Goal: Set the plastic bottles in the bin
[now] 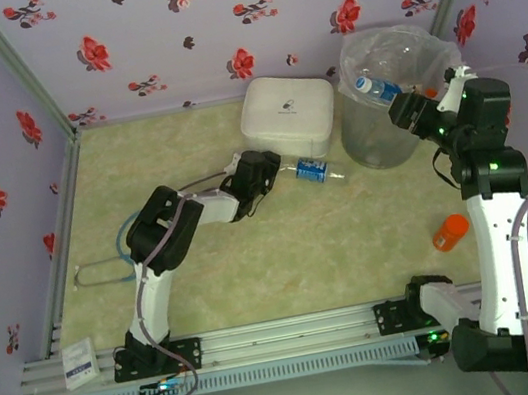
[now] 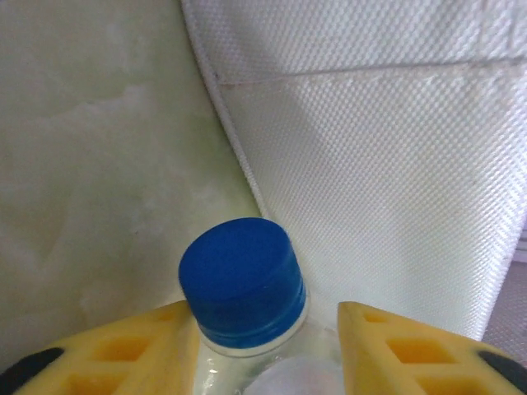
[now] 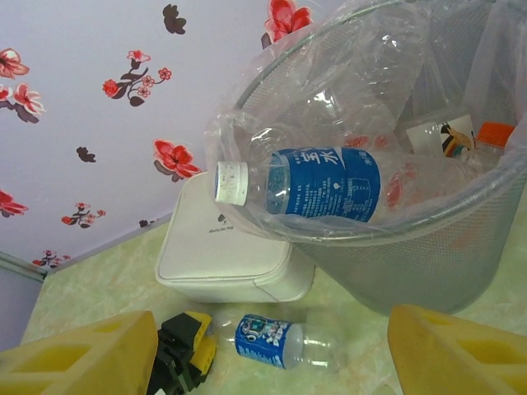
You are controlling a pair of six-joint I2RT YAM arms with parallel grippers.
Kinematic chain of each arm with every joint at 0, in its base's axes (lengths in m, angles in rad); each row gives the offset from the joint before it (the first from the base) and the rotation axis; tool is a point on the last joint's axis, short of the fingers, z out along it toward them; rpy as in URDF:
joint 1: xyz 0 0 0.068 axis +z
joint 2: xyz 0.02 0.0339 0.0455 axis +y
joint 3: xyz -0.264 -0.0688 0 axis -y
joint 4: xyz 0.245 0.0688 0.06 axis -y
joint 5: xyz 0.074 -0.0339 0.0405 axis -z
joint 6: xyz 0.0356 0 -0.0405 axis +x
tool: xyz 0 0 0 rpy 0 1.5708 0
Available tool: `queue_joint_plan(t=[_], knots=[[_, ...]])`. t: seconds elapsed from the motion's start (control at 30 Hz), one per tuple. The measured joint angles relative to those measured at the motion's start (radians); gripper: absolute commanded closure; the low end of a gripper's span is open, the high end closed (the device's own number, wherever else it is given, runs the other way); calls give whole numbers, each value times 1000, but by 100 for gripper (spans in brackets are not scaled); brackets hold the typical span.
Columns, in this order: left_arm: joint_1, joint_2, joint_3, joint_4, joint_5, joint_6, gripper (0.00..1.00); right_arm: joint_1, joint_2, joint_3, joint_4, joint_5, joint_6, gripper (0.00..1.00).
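Getting there I reckon: the white-cap bottle (image 3: 313,185) is in the bin (image 1: 377,143) at 1 o'clock, your left gripper (image 2: 263,329) is closing on the blue-cap bottle (image 1: 320,170) mid-table, your right gripper (image 3: 272,329) hangs wide open and empty, and the orange bottle (image 1: 449,231) at 4 o'clock is untouched.

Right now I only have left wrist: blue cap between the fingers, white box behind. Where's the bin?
Observer: The bin stands just right of the box, past the far end of your bottle.
Operator: Right arm in my way?
Observer: The right gripper hangs by the bin's right rim, open and empty.
Operator: Anything at the bin's mouth?
Observer: A white-cap bottle rests at the rim, cap poking out toward the box. An orange-cap bottle sits deeper inside.
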Motion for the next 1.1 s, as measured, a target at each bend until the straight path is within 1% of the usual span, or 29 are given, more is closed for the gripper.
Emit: queue_joint_plan(t=[0.1, 0.2, 0.33, 0.4, 0.5, 0.57, 0.63, 0.73, 0.83, 0.93, 1.0, 1.1], knots=[[0, -4, -14, 35, 1, 10, 71, 0, -13, -6, 0, -9, 1, 29], [2, -34, -67, 68, 0, 34, 78, 0, -40, -30, 10, -35, 13, 32], [4, -119, -139, 82, 0, 108, 84, 4, -69, -65, 35, -109, 39, 39], [5, -176, -167, 75, 0, 160, 86, 19, -73, -66, 34, -137, 41, 41], [6, -274, -200, 44, 0, 243, 88, 85, -74, -66, 28, -155, 28, 43], [8, -340, -215, 14, 0, 300, 88, 163, -68, -66, 13, -145, 10, 43], [11, -407, -229, -25, 1, 365, 89, 272, -47, -63, -14, -124, -21, 43], [17, -504, -235, -109, 8, 473, 88, 456, 27, -42, -74, -65, -82, 41], [19, -601, -233, -214, 26, 592, 88, 576, 121, -33, -116, -22, -141, 33], [19, -680, -222, -317, 58, 702, 87, 631, 204, -32, -133, -10, -187, 30], [19, -721, -206, -379, 86, 765, 87, 645, 255, -32, -129, -24, -218, 25], [19, -761, -200, -414, 146, 825, 86, 656, 320, -31, -99, -51, -257, 17]])
